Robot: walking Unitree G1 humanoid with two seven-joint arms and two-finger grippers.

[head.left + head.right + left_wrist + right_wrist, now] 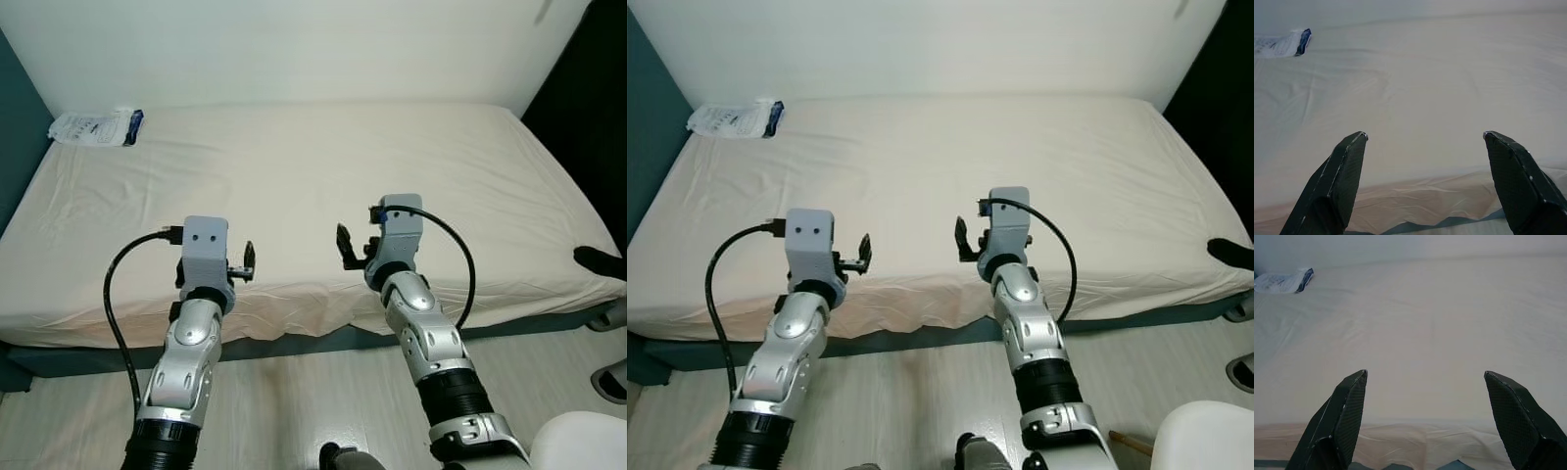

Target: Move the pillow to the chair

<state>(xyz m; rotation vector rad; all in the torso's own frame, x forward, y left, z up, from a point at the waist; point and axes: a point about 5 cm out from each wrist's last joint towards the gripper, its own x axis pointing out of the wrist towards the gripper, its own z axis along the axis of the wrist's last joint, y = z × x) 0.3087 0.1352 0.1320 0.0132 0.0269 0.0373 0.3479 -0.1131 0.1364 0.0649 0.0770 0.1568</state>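
A wide bed (pixel 294 176) with a cream sheet lies in front of me. A flat white packet with a dark blue end (pixel 96 127) rests on its far left corner, against the wall. My left gripper (pixel 1425 133) hangs open over the bed's front edge, with nothing between its fingers. My right gripper (pixel 1425 372) is level with it to the right, also open and empty. Both point across the sheet towards the wall. The rounded white edge of a chair (pixel 586 443) is on the floor at the lower right, beside my right arm.
A teal wall (pixel 15 117) borders the bed's left end and a dark curtain (pixel 598 88) its right end. A black shoe (pixel 600 260) and a sandal (pixel 612 380) are on the pale wooden floor (pixel 294 401) at the right.
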